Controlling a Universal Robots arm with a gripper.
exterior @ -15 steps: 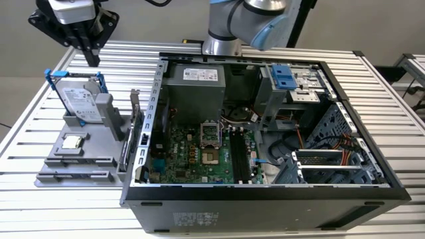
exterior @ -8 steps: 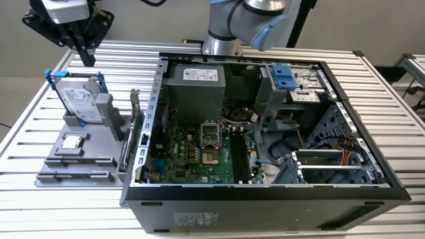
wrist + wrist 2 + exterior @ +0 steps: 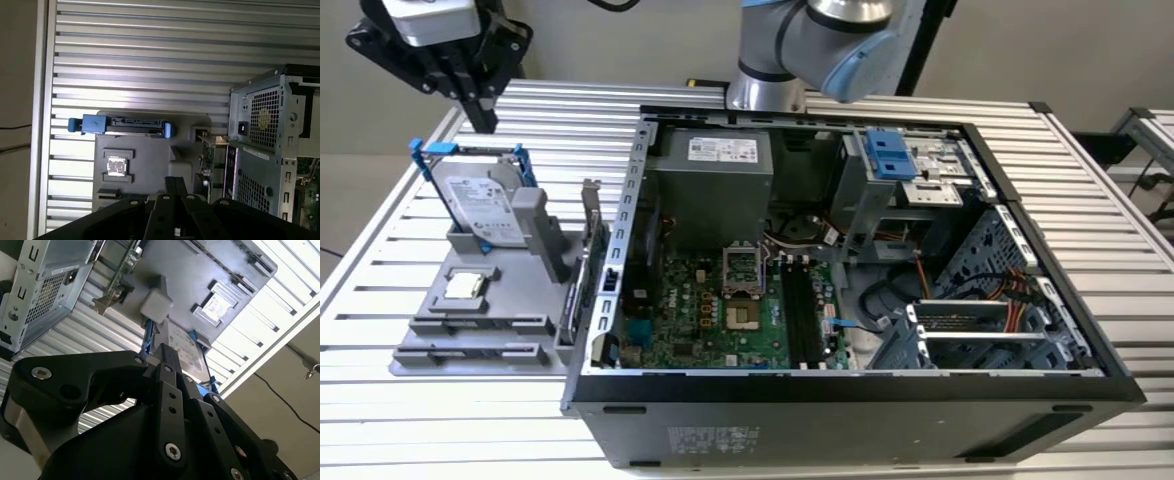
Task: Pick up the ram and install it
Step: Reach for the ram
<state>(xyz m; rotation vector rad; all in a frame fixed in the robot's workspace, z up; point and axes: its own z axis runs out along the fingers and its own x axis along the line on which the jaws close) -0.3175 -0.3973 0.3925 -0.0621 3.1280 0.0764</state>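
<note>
Ram point(image 3: 478, 323) is not in the claw point(image 3: 482, 122) yet. The claw hangs high, its fingers pinched close with nothing between them. Nearest below it stands the hard drive point(image 3: 483, 208) in its blue frame. Further out sits the silver chip point(image 3: 464, 287). Past that, I think, is the ram, on its thin edge in the gray tray point(image 3: 414, 358). The slot likely keeps it standing so fingers can pinch it. Its long way runs from the exterior view's left to right.

black gripper point(image 3: 476, 115), blue-framed silver hard drive point(image 3: 487, 205), green motherboard point(image 3: 707, 320)
</note>
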